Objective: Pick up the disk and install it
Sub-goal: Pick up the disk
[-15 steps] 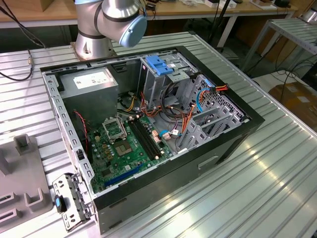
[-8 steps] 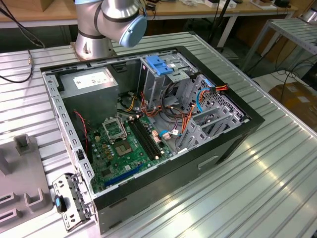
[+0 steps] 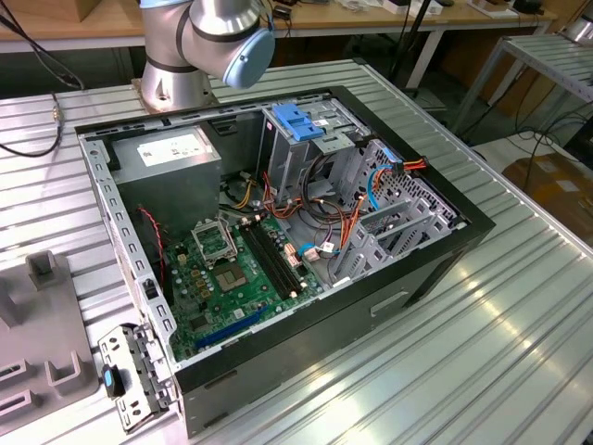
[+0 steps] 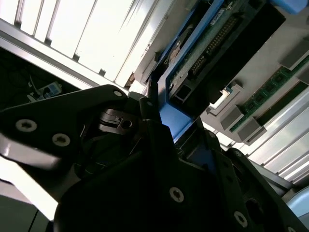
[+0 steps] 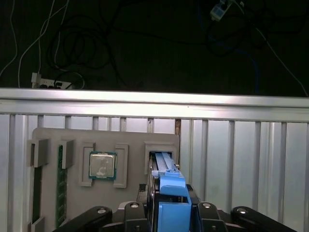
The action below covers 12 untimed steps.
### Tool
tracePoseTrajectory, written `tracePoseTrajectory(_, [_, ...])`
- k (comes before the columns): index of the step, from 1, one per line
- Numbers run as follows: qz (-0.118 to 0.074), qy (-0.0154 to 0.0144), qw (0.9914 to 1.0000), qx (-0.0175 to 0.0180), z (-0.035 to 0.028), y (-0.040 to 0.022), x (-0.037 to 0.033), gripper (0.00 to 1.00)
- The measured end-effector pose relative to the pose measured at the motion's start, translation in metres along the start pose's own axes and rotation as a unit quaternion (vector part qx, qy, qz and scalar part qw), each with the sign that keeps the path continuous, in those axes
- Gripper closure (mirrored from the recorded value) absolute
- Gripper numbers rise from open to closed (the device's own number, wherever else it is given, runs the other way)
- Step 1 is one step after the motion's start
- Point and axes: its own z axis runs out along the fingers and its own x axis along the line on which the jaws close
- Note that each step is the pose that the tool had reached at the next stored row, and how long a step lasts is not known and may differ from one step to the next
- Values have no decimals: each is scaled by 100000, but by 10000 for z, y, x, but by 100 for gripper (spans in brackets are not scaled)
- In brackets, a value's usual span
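- The black fingers point(image 5: 152, 198) were closed tight on the disk point(image 5: 169, 181), one on each side of its blue frame.
- In the second wrist view a thin black finger point(image 4: 153, 113) pressed flat on the blue edge. The disk point(image 4: 219, 36) showed its green board and a row of little pins.
- The disk stood on its thin edge in the first wrist view. Its far end was at a slot in the grey tray point(image 5: 72, 140). I could not tell if it sat in the slot or hung just above it.
- A square silver chip point(image 5: 102, 165) lay in the next pocket of the tray, beside the disk's slot.
- A long green memory stick point(image 5: 60, 183) lay in a pocket past the chip, further from the disk.
- The tray lay on the ribbed metal table point(image 5: 241, 145).
- In the exterior view the tray point(image 3: 51, 334) was on the exterior view's left of the open computer case point(image 3: 306, 371). They sat near each other on the table point(image 3: 519, 324).
- Inside the case were a green board point(image 3: 227, 278), a grey power box point(image 3: 171, 153) and a metal cage with a blue bracket point(image 3: 296, 120) on top.
- The base of the arm point(image 3: 213, 37) stood on the table behind the case.
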Motion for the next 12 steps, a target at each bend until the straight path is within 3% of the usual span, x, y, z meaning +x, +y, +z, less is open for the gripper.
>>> tracePoseTrajectory(12, [-1, -16, 100000, -14, 48, 0, -1, 61])
